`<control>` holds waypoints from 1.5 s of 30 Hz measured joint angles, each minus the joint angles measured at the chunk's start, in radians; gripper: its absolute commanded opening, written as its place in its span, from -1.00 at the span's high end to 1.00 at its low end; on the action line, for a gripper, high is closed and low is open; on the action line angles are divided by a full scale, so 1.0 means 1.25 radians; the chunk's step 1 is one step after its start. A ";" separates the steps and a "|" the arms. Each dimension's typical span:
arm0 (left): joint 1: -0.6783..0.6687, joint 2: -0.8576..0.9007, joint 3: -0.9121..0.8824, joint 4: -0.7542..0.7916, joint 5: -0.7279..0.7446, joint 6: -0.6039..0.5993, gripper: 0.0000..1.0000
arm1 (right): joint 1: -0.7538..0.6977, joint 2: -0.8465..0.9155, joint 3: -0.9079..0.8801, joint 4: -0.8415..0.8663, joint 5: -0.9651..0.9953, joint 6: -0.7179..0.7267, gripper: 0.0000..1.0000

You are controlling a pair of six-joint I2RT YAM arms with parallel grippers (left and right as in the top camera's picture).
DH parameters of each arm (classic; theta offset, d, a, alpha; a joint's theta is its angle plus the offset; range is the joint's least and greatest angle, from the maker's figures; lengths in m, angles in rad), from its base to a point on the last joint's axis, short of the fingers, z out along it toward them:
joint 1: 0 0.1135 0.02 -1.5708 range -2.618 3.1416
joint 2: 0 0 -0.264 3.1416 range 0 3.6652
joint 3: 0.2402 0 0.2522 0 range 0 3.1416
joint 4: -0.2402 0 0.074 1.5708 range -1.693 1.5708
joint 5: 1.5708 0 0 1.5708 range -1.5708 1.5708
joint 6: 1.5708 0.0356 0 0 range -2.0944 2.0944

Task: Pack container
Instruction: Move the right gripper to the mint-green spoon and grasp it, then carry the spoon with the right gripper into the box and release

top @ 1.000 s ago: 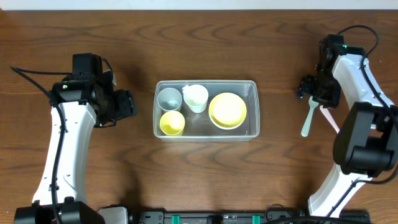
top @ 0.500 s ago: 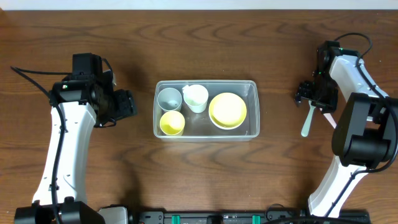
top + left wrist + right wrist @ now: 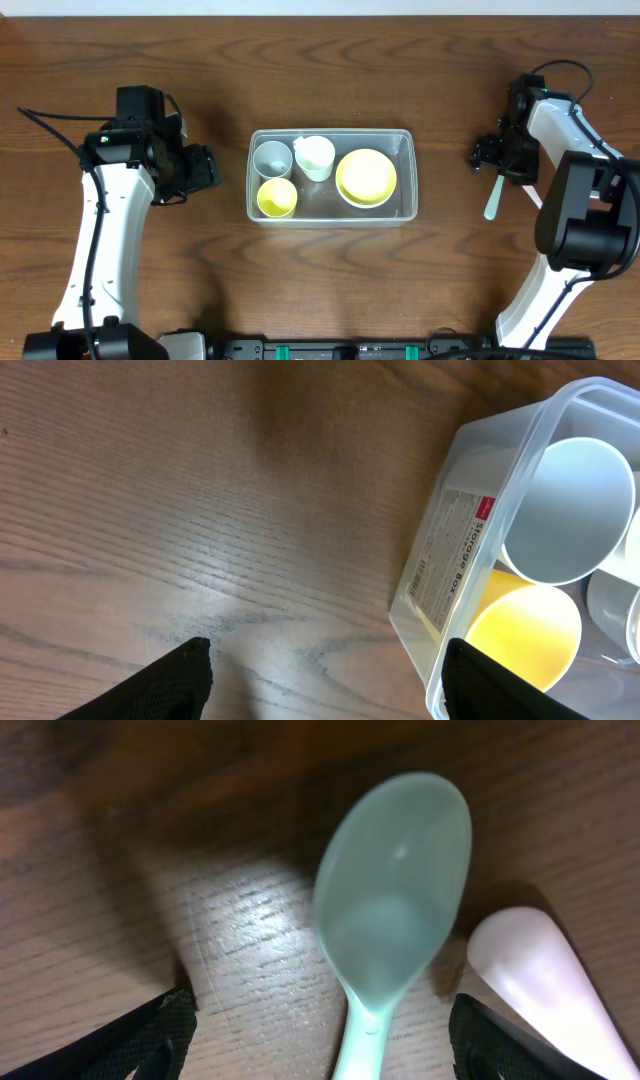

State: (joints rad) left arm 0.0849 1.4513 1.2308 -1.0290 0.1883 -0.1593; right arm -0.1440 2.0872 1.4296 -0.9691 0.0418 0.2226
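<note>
Pale-green plastic, the spoon [image 3: 395, 890] lies right under the right gripper [image 3: 322, 1030], handle running back between wide-open, empty fingers, while the clear container [image 3: 322, 203] sits well off to that gripper's left, nearer the left gripper [image 3: 330, 665].

We see a table [image 3: 200, 510] of brown wood, grained with a soft sheen. The container [image 3: 525, 455] is clear, glossy plastic with a paper label [image 3: 455, 555]. The green spoon [image 3: 395, 900] looks smooth, semi-glossy plastic; the pink spoon [image 3: 535, 980] likewise.
</note>
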 measured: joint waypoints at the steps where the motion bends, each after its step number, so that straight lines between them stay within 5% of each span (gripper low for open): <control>1: 0.000 0.000 0.000 0.000 0.000 0.000 -0.48 | 0.000 -0.002 -0.003 0.007 -0.003 -0.005 -0.66; 11: 0.000 0.000 0.000 0.000 0.000 0.000 -0.48 | -0.001 -0.005 -0.009 0.017 -0.017 -0.021 -0.66; 31: 0.000 0.000 0.000 0.000 0.000 0.000 -0.48 | -0.003 -0.005 -0.013 -0.003 -0.036 -0.030 0.53; 45: 0.000 0.000 0.000 -0.003 0.000 0.000 -0.48 | -0.003 -0.005 -0.013 -0.005 -0.034 -0.030 0.77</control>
State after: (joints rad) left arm 0.0849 1.4513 1.2308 -1.0328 0.1883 -0.1589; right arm -0.1478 2.0815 1.4132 -0.9749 -0.0006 0.1848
